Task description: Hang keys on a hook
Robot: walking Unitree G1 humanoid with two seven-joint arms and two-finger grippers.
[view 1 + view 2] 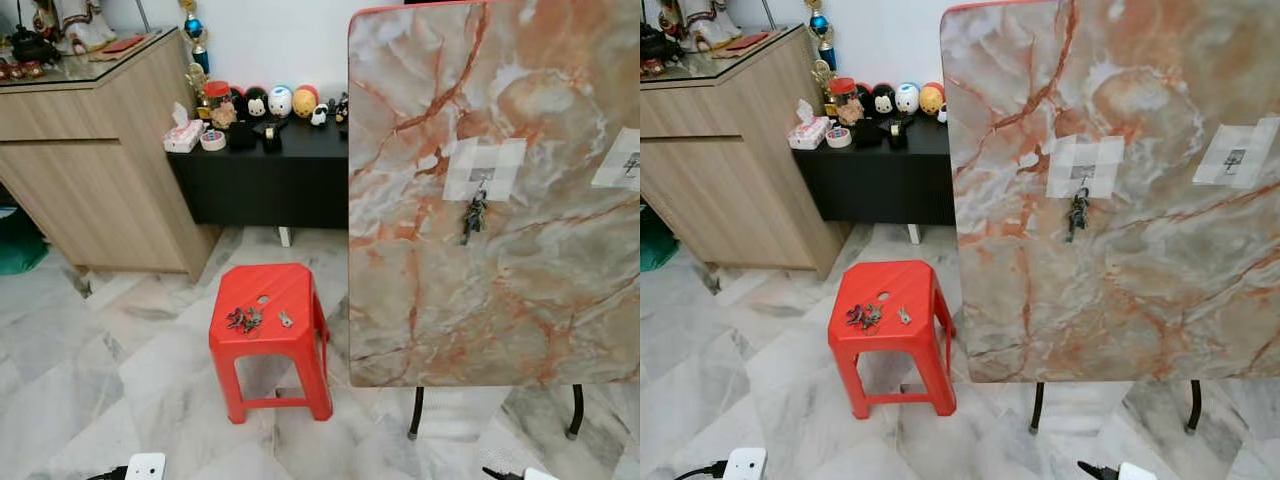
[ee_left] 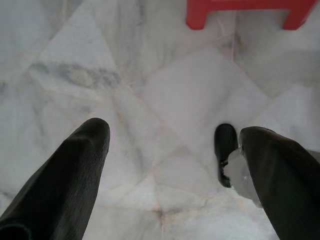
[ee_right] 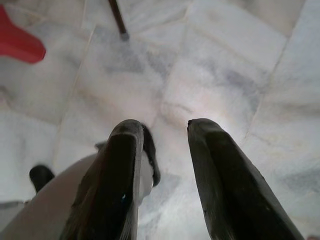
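Note:
A bunch of keys (image 1: 243, 320) and a small single key (image 1: 285, 319) lie on top of a red plastic stool (image 1: 290, 350). Right of the stool stands an upright marble-patterned board (image 1: 520, 300) with two taped-on hooks. A dark key bunch (image 1: 473, 217) hangs from the left hook (image 1: 483, 172); the right hook (image 1: 630, 165) sits at the frame's edge. Both arms hang low over the floor. My left gripper (image 2: 175, 130) is open with nothing between its fingers, with the stool's legs (image 2: 200, 17) ahead of it. My right gripper (image 3: 164, 124) is open and holds nothing.
A wooden cabinet (image 1: 90, 170) stands at the left. A low black table (image 1: 270, 175) with toy figures and a tissue box (image 1: 183, 135) runs along the back wall. The board rests on thin black legs (image 1: 414, 412). Pale marble floor (image 1: 120, 400) surrounds the stool.

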